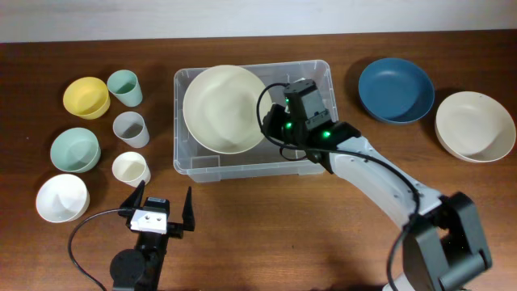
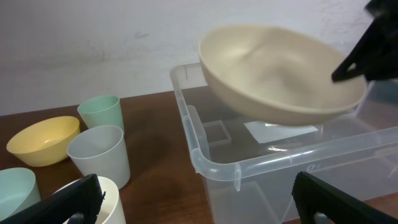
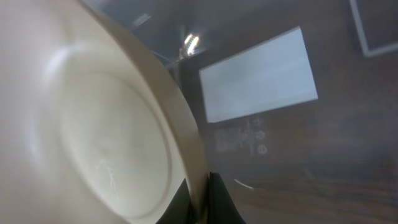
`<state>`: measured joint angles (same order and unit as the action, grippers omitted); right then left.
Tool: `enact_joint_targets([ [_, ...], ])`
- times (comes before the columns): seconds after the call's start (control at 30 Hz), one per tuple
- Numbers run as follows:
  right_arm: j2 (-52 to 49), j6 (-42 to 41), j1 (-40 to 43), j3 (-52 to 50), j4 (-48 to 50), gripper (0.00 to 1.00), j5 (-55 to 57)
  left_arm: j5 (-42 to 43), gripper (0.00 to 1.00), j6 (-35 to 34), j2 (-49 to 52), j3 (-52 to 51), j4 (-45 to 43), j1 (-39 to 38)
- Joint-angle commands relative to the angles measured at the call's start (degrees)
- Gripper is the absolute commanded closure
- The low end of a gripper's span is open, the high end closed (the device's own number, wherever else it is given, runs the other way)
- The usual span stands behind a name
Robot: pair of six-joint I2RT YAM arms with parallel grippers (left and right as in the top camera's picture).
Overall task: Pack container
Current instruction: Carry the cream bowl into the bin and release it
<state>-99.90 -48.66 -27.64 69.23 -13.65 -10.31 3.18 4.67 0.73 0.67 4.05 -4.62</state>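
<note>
Nearest me, my left jaws hang wide open and empty over the dark wooden surface [image 1: 266, 234]. Further out, the right jaws pinch the rim of a tilted cream bowl [image 1: 220, 109] over the clear container [image 1: 242, 166], mid-surface. A white wall [image 2: 93, 43] stands beyond.
</note>
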Motion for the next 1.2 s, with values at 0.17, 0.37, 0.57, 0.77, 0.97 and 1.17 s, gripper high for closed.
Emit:
enact_joint_targets([
  [0.17, -3.7, -1.6, -1.0, 1.7, 0.9, 0.96, 0.5, 0.0, 0.01, -0.7, -0.4, -0.2, 0.3, 0.4],
  [0.37, -6.4, -1.9, -1.0, 1.7, 1.0, 0.96, 0.4, 0.0, 0.0, -0.7, -0.4, -0.2, 0.3, 0.4],
  [0.57, -7.1, -1.8, -1.2, 1.7, 1.1, 0.96, 0.5, 0.0, 0.01, -0.7, -0.4, -0.2, 0.3, 0.4],
  [0.77, -8.9, -4.0, -1.3, 1.7, 1.1, 0.88, 0.4, 0.0, 0.0, -0.7, -0.4, -0.2, 0.3, 0.4],
  [0.97, -9.2, -3.9, -1.3, 1.7, 1.1, 0.66, -0.3, 0.0, 0.0, -0.7, -0.4, -0.2, 0.3, 0.4],
  [1.17, -9.1, -1.2, -1.2, 2.2, 1.0, 0.63, -2.6, 0.0, 0.01, -0.7, -0.4, -0.2, 0.3, 0.4],
])
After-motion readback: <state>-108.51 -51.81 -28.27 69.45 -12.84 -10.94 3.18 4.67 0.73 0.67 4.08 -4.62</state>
